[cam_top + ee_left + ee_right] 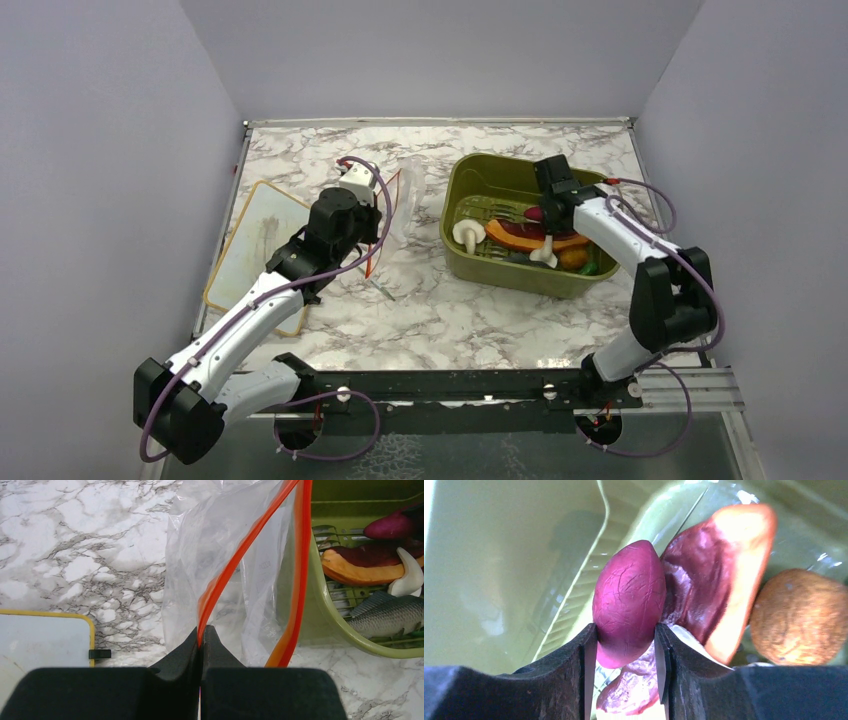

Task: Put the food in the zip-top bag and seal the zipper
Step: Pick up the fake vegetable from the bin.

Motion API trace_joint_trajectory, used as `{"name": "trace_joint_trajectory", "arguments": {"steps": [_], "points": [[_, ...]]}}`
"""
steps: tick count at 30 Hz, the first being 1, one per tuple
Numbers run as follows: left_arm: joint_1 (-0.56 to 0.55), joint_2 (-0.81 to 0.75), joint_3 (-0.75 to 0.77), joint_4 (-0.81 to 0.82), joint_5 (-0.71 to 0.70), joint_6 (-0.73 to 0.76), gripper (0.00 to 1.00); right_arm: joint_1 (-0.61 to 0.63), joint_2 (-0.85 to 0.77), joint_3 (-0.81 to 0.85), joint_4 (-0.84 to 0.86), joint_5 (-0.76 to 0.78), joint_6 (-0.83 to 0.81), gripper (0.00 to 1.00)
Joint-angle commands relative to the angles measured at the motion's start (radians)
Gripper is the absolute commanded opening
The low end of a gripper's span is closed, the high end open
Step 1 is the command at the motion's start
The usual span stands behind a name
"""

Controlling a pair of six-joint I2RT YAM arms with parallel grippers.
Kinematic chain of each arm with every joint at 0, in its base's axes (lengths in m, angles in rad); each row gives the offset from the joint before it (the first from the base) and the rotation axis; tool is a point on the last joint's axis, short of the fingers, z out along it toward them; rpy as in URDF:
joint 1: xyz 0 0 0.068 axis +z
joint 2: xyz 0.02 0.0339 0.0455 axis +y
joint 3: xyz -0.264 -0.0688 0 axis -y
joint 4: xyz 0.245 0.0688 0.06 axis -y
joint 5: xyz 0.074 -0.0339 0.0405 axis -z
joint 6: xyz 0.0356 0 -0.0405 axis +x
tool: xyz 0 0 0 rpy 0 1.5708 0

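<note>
The marble bench (450,310) carries an olive-green tub (470,175) at the right. Just left of it stands the zip-top bag (200,555), mouth open, with the left gripper (201,635) and its jaws clenched on the zipper (235,560). Inside the tub, the right gripper (626,645) has its jaws grasping the dark red-purple piece (629,600), beside the orange crescent slice (744,580) and the small round orange piece (801,617).

1. Zip-top bag (220,540), just beside the tub (360,490): clear, crinkly, shiny plastic film.
2. Tub: smooth olive plastic, soft sheen.
3. Dark red-purple piece (629,600) in the tub: matt, finely creased skin.
</note>
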Motion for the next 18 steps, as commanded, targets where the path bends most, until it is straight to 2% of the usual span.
{"name": "trace_joint_trajectory", "arguments": {"steps": [1, 12, 16, 18], "points": [[-0.003, -0.02, -0.014, 0.034, 0.04, 0.015, 0.0, 0.003, -0.116, -0.048, 0.041, 0.102, -0.11, 0.38], [-0.002, -0.015, -0.017, 0.036, 0.087, 0.006, 0.0, 0.003, -0.298, -0.094, 0.118, 0.105, -0.321, 0.37], [-0.002, 0.003, -0.012, 0.036, 0.136, 0.004, 0.0, 0.003, -0.362, -0.073, 0.182, 0.075, -0.496, 0.37], [-0.002, 0.01, -0.01, 0.033, 0.148, 0.002, 0.0, 0.003, -0.405, -0.09, 0.276, 0.026, -0.63, 0.36]]}}
